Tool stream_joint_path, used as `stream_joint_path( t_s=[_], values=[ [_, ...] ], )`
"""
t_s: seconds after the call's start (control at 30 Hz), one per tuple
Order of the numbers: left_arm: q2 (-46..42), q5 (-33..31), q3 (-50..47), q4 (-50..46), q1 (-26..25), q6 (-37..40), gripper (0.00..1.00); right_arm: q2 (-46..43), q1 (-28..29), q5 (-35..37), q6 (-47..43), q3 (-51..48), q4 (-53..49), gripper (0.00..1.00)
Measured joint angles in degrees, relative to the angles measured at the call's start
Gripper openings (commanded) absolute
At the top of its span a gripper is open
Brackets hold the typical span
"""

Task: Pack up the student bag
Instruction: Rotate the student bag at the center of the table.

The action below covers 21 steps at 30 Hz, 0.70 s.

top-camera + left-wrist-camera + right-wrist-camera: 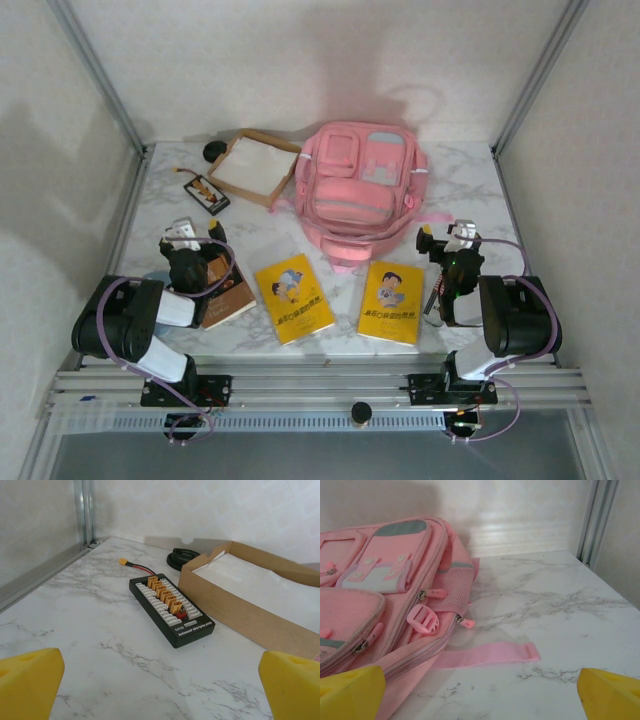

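**A:** What lies on the marble desk (470, 200) ahead of the left end effector (160, 687)?

**B:** A black charging board (171, 609). A shallow cardboard tray (235, 607) is just right of it, with a black round thing (181, 557) beyond.

**A:** And by the right end effector (480, 692)?

**B:** The pink student bag (385, 595) is ahead to its left, with one strap (490, 655) flat on the marble. Between both end effectors and nearer the bases lie a yellow book (293, 297) and a second yellow book (392, 302). A brown book (232, 290) is beside the left one.

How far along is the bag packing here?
Done: nothing; the pink fabric backpack lies flat, and one yellow paperback book and a second yellow book sit outside it on the marble table. In hand: nothing; left fingers and right fingers are open, empty. Left: all packing.
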Motion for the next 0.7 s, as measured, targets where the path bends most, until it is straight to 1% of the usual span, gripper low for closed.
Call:
stream_joint_path(
  t_s=[0.1,0.23,0.37,0.43,0.5,0.57,0.63,0.7],
  values=[
    [-0.2,0.2,0.1,-0.7,0.0,0.0,0.99,-0.2,0.0,0.0,0.0,0.0,-0.8,0.99],
    [-4.8,1.7,2.3,-8.7,0.0,0.1,0.99,-4.1,0.0,0.7,0.2,0.2,-5.9,0.99],
    [-14.1,2.3,4.8,-17.2,0.0,-0.5,0.99,-12.5,-0.1,3.6,1.8,4.9,-17.9,0.99],
    [-19.3,2.4,5.3,-20.8,0.0,-2.0,0.99,-16.6,-0.2,4.0,3.5,7.9,-23.8,0.99],
    [-24.5,2.5,6.1,-24.3,0.0,-6.0,0.99,-20.9,-0.2,4.8,7.4,11.1,-30.7,0.99],
    [-28.0,1.4,7.3,-28.2,0.1,-12.2,0.99,-24.3,-0.4,6.2,13.1,14.0,-38.3,0.99],
    [-30.2,0.9,8.0,-30.7,0.6,-18.7,0.99,-26.8,-0.8,6.1,17.5,15.9,-44.6,0.99],
    [-31.5,2.4,8.7,-33.6,1.4,-24.9,0.99,-28.1,-1.0,4.9,21.3,17.7,-51.8,0.99]
  ],
)
